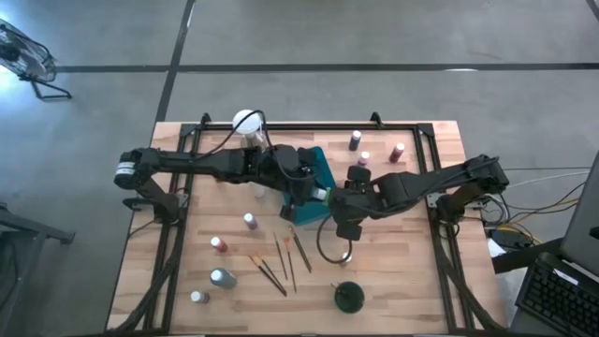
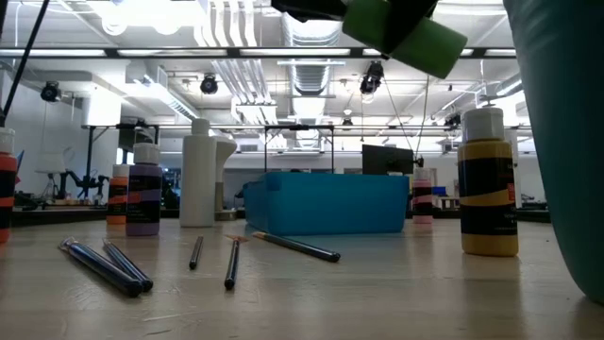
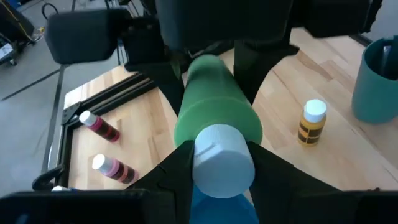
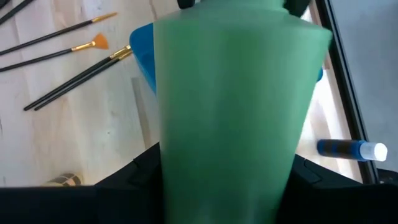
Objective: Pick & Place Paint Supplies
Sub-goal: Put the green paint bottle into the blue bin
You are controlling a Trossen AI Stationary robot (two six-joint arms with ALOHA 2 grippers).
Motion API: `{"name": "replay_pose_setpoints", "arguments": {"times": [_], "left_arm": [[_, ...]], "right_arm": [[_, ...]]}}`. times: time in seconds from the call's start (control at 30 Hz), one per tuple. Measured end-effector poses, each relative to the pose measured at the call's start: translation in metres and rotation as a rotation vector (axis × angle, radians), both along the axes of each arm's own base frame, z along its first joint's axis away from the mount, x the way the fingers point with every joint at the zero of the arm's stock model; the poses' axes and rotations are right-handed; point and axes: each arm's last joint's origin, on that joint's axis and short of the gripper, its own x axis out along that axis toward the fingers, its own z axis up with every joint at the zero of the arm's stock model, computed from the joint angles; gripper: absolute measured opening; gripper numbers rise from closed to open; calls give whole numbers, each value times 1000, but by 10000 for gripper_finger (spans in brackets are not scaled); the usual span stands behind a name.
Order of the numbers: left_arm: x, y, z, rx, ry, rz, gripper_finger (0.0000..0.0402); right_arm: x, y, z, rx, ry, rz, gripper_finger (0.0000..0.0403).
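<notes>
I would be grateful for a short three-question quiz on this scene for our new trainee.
1. True or false: the green bottle stands upright on the table.
2. Where do the brushes lie? A: inside the teal tray. B: on the table, outside the tray. C: in a gripper.
3. What colour is the cap of the green bottle?

Key
1. False: it is held lying on its side in the air, clamped in the left gripper.
2. B.
3. White.
</notes>
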Motion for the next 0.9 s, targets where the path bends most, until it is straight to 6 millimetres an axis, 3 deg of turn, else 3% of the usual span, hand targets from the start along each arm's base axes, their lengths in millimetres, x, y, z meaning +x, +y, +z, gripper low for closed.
{"name": "replay_pose_setpoints", "arguments": {"times": [0.5, 0.9], "left_arm": [[0, 3, 4, 14, -17, -2, 125], [-11, 33, -5, 80, 183, 155, 125]], "right_arm": [[5, 2, 1, 18, -41, 19, 286], [-19, 5, 26, 90, -123, -12, 286]]}}
